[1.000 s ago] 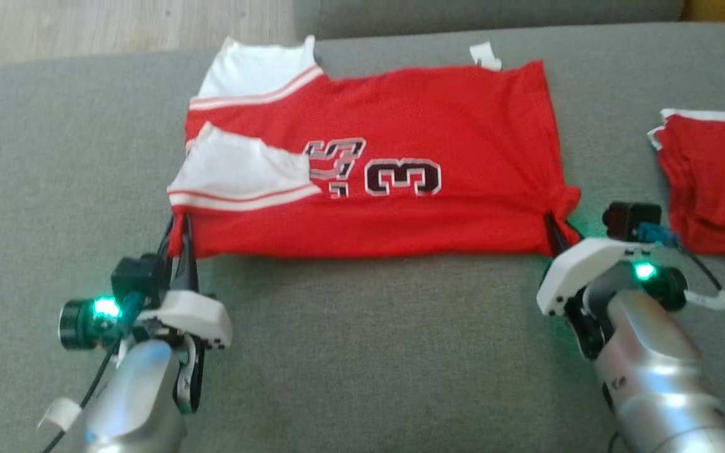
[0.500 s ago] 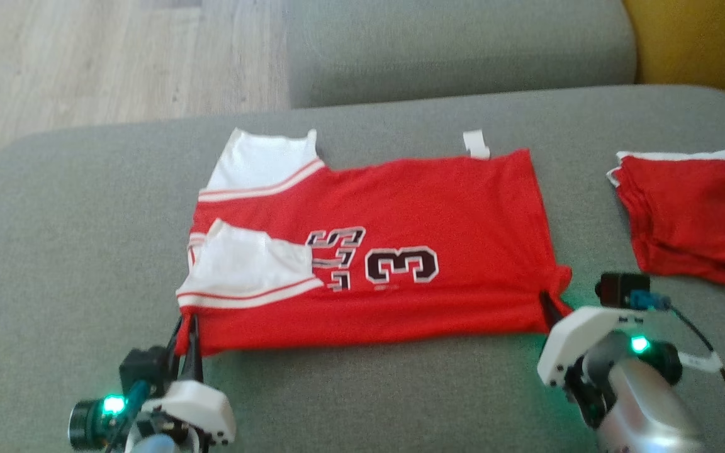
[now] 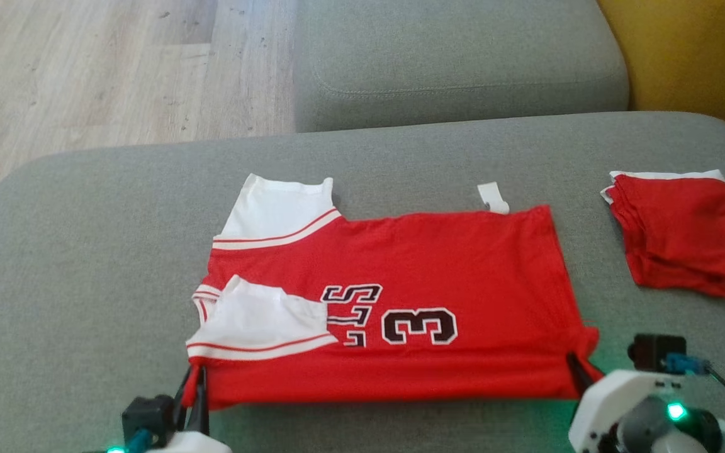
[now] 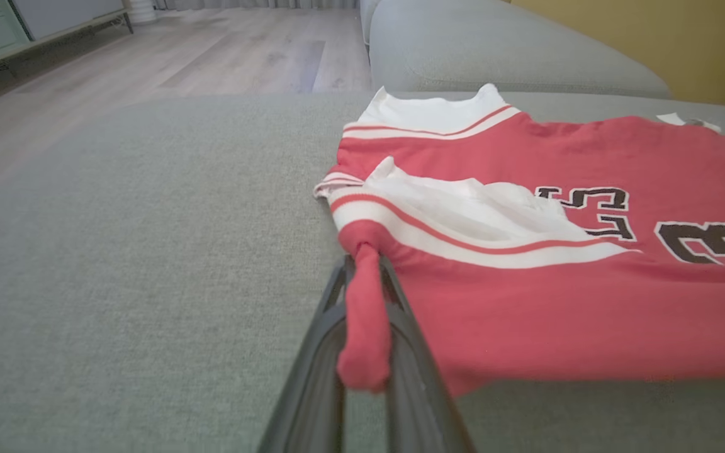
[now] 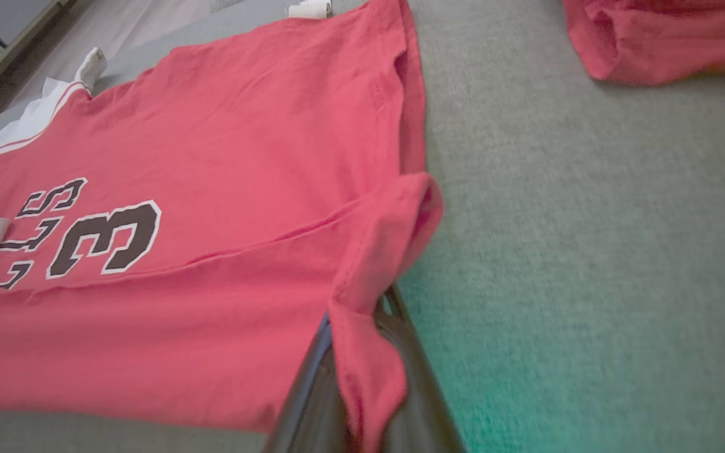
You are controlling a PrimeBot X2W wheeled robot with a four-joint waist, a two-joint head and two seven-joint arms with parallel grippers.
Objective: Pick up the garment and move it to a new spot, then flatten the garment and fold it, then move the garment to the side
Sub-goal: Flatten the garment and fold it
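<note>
Left gripper (image 3: pixel 194 395) is clamping the near left corner of the red jersey (image 3: pixel 413 264), with a bunched twist of cloth showing between its fingers. The jersey is lying spread on the grey sofa cushion (image 3: pixel 85 264), number facing up, one white sleeve folded inward. Right gripper (image 3: pixel 576 372) is pinching the near right corner. A folded red garment (image 3: pixel 683 245) is resting well apart, further right.
</note>
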